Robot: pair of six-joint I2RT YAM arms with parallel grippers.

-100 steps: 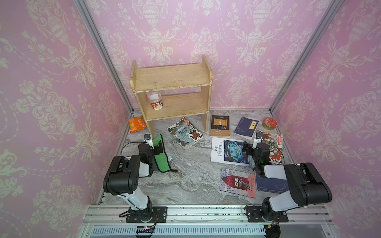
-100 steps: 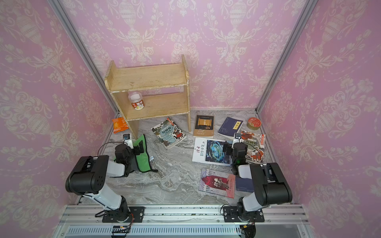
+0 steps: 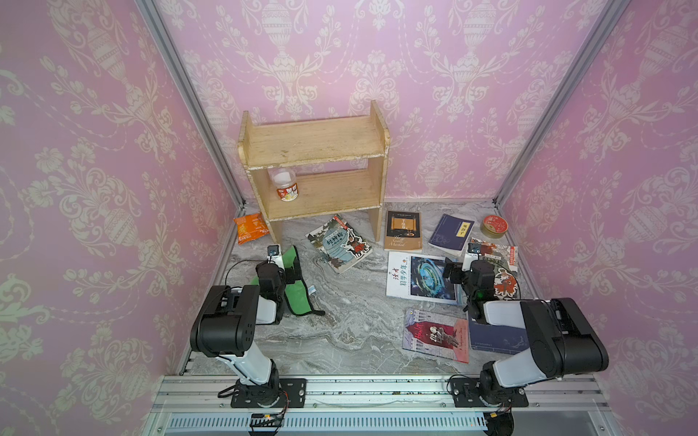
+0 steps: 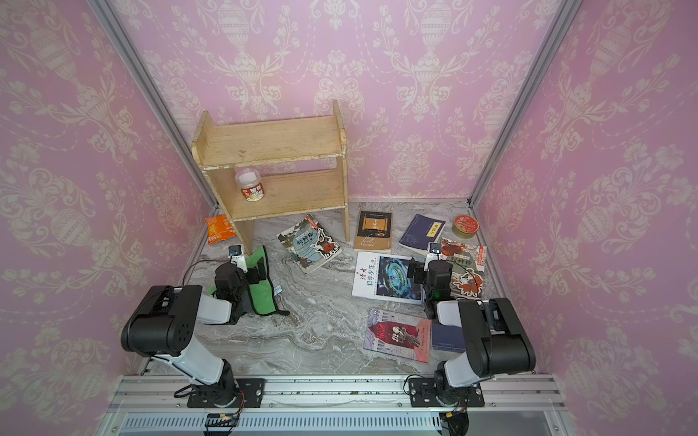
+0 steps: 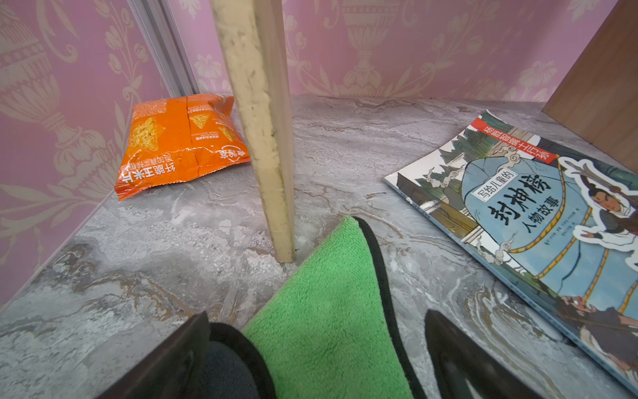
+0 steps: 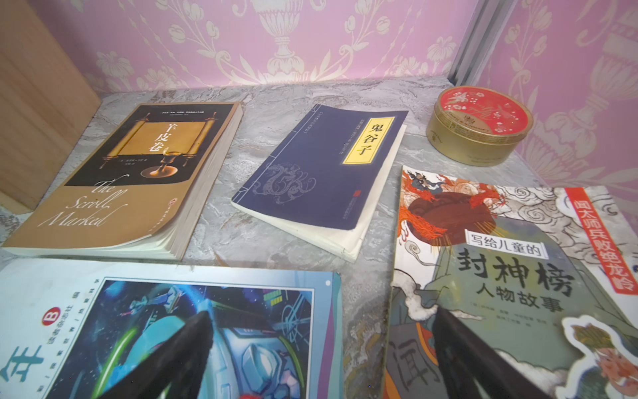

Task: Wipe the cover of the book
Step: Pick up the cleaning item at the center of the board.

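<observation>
The left tool is spread wide, low over the marble table, dark fingers flanking a flat green cloth whose corner lies just beside an upright wooden shelf leg, with an orange snack bag beyond at the wall and an illustrated book lying flat nearby.

The right arm sits over a good chunk of the dark blue book at the lower right in both top views, and its cover text is too tiny to read. The left arm hides the frame-left side of the green cloth (only a strip shows). The space magazine runs off the frame edge in the right wrist view. Jar label: unreadable.
</observation>
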